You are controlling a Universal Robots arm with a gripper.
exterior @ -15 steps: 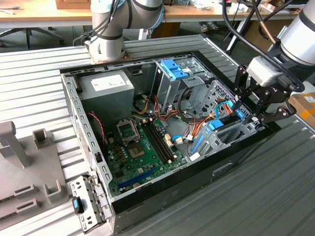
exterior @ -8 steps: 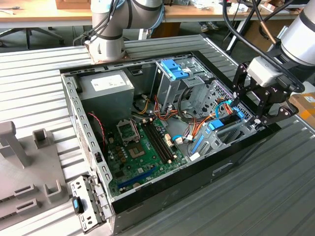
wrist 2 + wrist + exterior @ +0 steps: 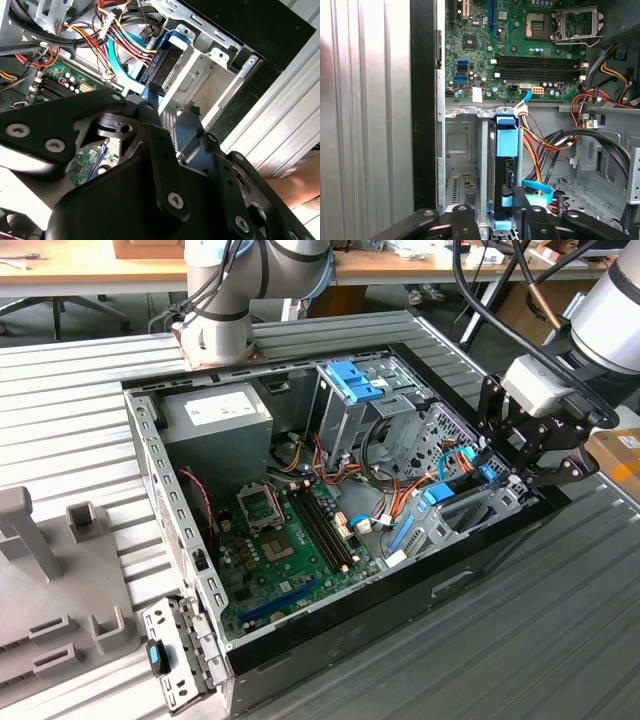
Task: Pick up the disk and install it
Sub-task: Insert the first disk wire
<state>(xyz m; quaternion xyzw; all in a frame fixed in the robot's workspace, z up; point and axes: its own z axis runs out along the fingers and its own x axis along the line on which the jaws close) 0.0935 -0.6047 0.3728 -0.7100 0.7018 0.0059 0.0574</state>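
Observation:
The disk (image 3: 505, 143) stands on edge in the drive bay at the case's corner on the exterior view's right, its blue rail and tab uppermost. In the exterior view the disk (image 3: 462, 486) lies between grey bay walls, with orange and blue cables running to its side. My gripper (image 3: 492, 472) hangs over the disk's outer end, open. In the first wrist view the gripper (image 3: 495, 221) straddles that end, one black finger (image 3: 464, 220) outside the bay wall and apart from the disk. In the second wrist view the gripper (image 3: 177, 131) stands above the dark disk (image 3: 164, 62).
The open computer case (image 3: 330, 635) lies on a ribbed metal table. Inside are a green motherboard (image 3: 290, 535), a grey power-supply box (image 3: 215, 418) and a metal cage with a blue latch (image 3: 352, 380). Grey fixtures (image 3: 60, 580) sit at the exterior view's left.

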